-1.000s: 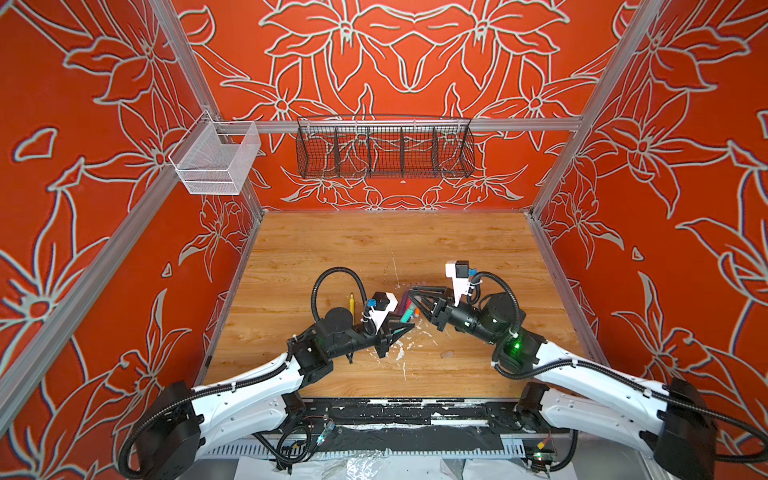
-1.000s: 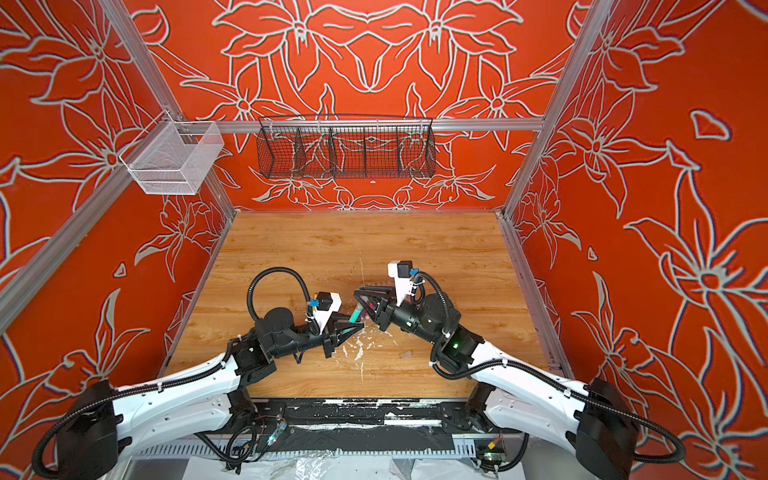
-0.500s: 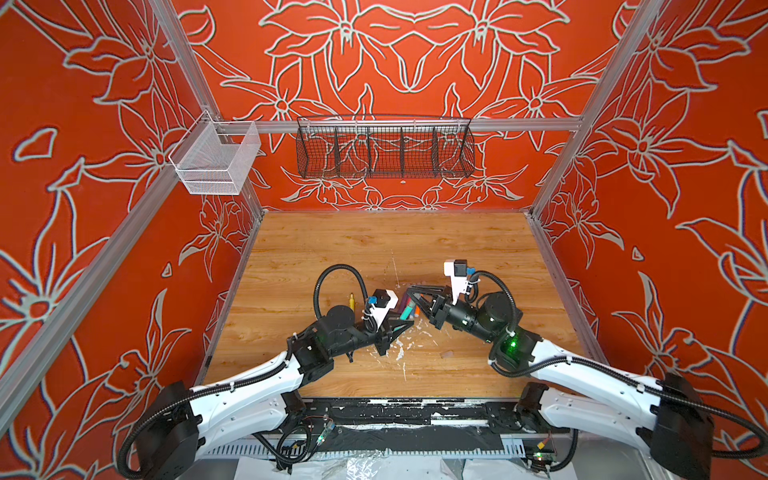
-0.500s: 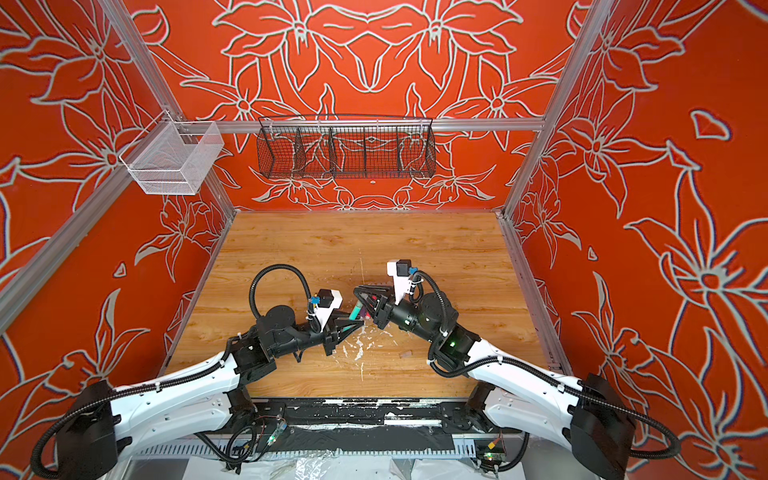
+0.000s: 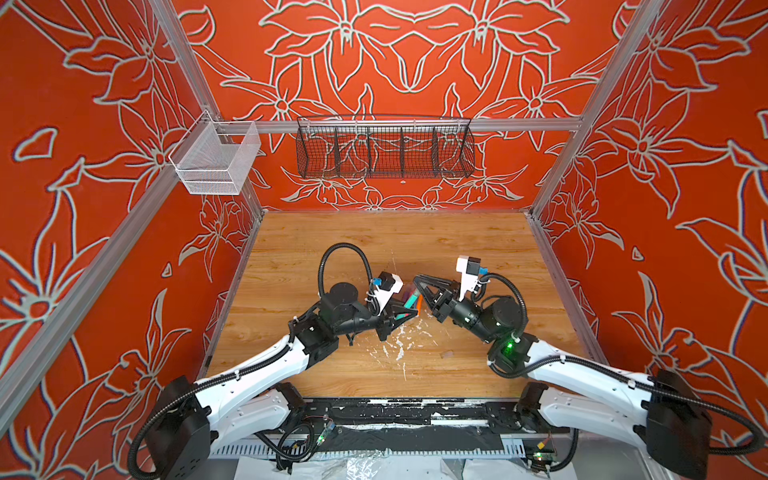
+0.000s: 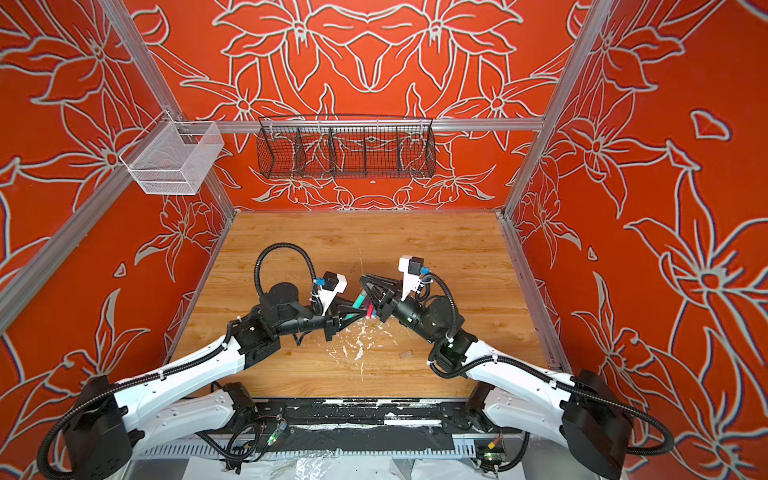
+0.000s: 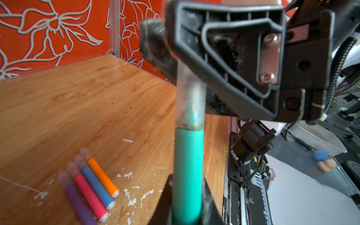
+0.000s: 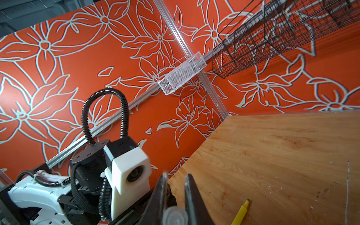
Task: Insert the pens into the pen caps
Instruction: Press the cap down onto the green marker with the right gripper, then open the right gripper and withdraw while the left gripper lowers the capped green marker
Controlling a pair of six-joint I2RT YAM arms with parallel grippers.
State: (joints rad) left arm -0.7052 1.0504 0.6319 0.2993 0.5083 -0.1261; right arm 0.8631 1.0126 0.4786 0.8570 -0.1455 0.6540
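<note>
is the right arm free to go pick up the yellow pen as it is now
Probably not yet: its fingers are shut on the clear cap over the green pen. The yellow pen itself lies unblocked on the table.

Slim green felt-tip pen is sitting tip-first in translucent plastic cap. Purple pen, pink pen, blue pen, orange pen are lying capped, side by side.

left wrist view: green pen lower end cut off at edge, its tip a blur inside the pen cap; cap's far end hidden behind right gripper; purple pen cut off | right wrist view: yellow pen cut off at edge | in a top view: pale speck too small to tell
</note>
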